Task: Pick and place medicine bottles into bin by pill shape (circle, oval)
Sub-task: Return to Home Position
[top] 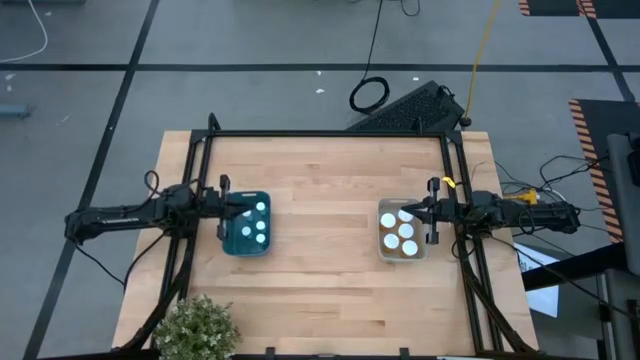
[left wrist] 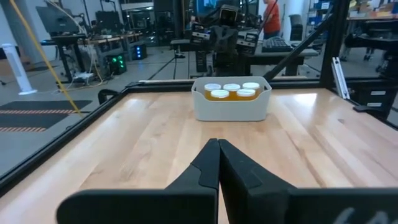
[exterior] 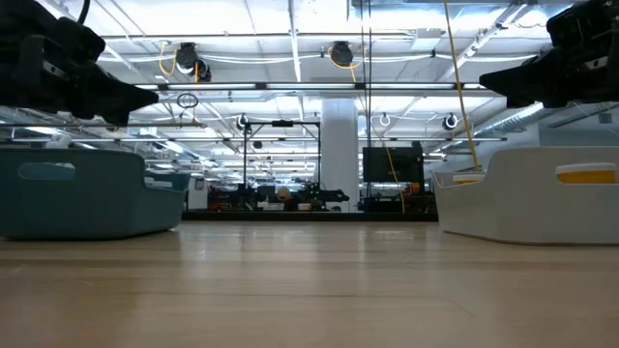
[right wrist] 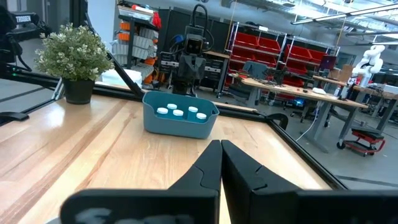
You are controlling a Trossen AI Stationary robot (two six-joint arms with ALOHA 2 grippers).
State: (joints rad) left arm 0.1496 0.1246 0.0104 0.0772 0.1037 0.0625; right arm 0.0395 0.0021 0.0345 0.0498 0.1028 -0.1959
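Observation:
A blue bin (top: pixel 228 240) stands on the table's left side and holds several small white-capped medicine bottles (top: pixel 255 225), also seen in the right wrist view (right wrist: pixel 180 112). A white bin (top: pixel 382 245) on the right side holds several wider white-capped bottles with amber bodies (top: pixel 400 232), which the left wrist view shows too (left wrist: pixel 231 91). My left gripper (left wrist: pixel 218 144) is shut and hovers over the blue bin's left part (top: pixel 240 207). My right gripper (right wrist: pixel 221 144) is shut and hovers over the white bin's right part (top: pixel 407 212). Neither holds anything.
Bare wood lies between the two bins. A potted plant (top: pixel 195 325) stands at the near left corner. A black frame (top: pixel 320 134) runs around the table. A dark panel (top: pixel 410 108) lies beyond the far edge.

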